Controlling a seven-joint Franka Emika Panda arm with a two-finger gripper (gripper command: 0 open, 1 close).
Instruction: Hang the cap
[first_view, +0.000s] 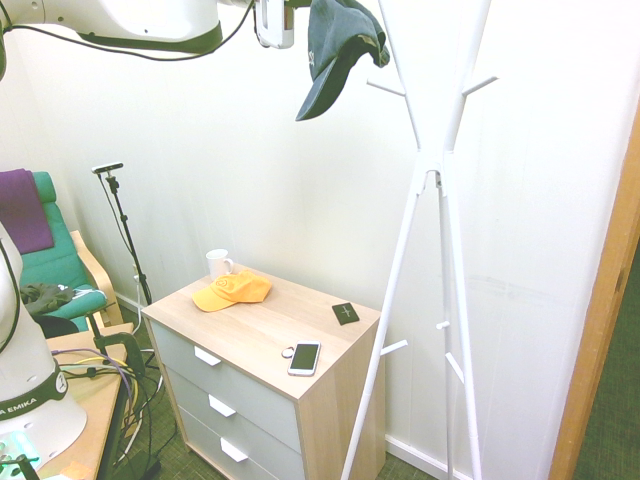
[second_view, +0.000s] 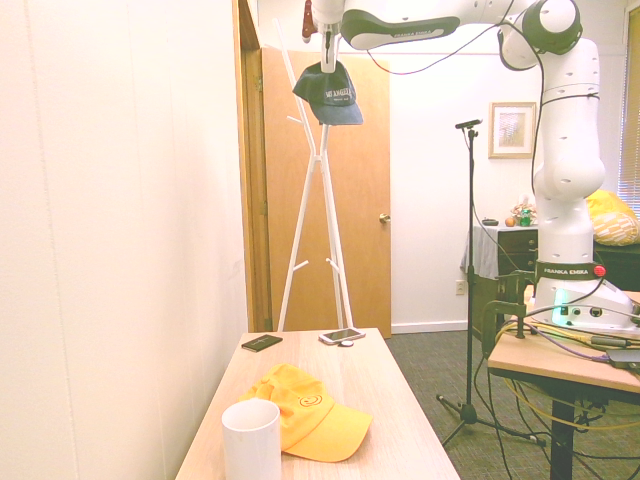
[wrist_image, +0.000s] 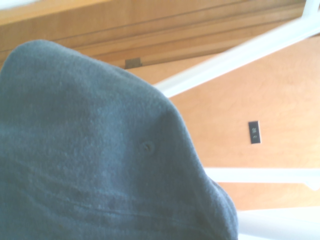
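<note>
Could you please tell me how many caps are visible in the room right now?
2. The dark cap hangs from the gripper up beside the white coat stand; the yellow cap lies on the dresser beside the white mug.
</note>
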